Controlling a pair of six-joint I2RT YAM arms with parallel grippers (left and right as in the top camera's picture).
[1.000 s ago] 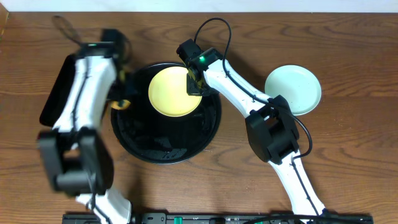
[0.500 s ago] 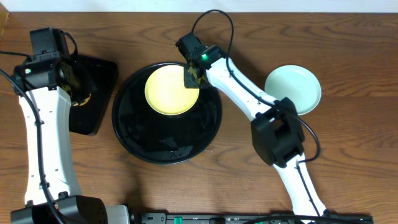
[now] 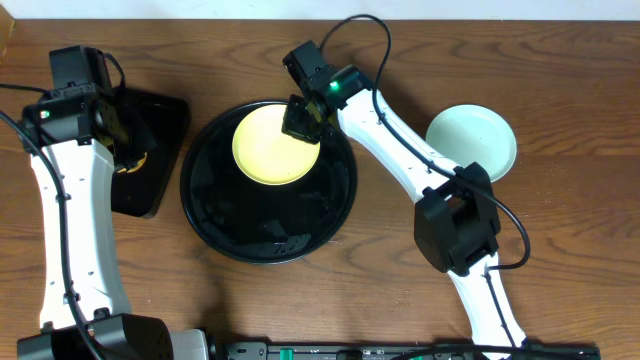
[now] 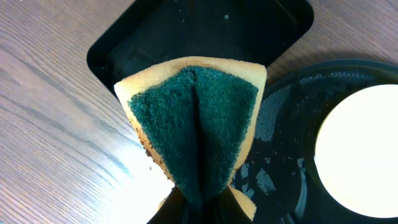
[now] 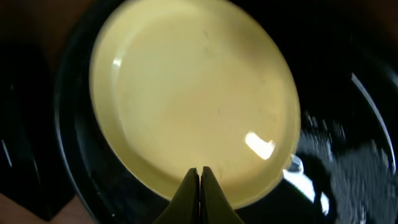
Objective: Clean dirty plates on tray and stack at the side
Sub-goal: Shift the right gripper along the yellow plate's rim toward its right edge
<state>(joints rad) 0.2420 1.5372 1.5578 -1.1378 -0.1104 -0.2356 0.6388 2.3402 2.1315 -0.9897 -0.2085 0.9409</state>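
Note:
A pale yellow plate (image 3: 268,148) lies in the upper part of the round black tray (image 3: 262,225), its surface looking clean in the right wrist view (image 5: 186,93). My right gripper (image 3: 301,122) is shut, its tips (image 5: 200,170) over the plate's near rim; I cannot tell whether they touch it. A pale mint-green plate (image 3: 471,143) rests on the table at the right. My left gripper (image 3: 128,152) hangs over the rectangular black tray, shut on a folded yellow-and-green sponge (image 4: 198,124). The round tray's wet rim (image 4: 280,155) and the yellow plate (image 4: 364,149) show beside the sponge.
A smaller rectangular black tray (image 3: 162,118) sits left of the round one, seen under the sponge in the left wrist view (image 4: 249,31). Water droplets speckle the round tray's floor. Bare wooden table lies in front of both trays.
My left arm has swung from the round tray's left rim out over the rectangular tray, sponge still held. The right gripper crept up and left; the yellow plate shifted slightly left.

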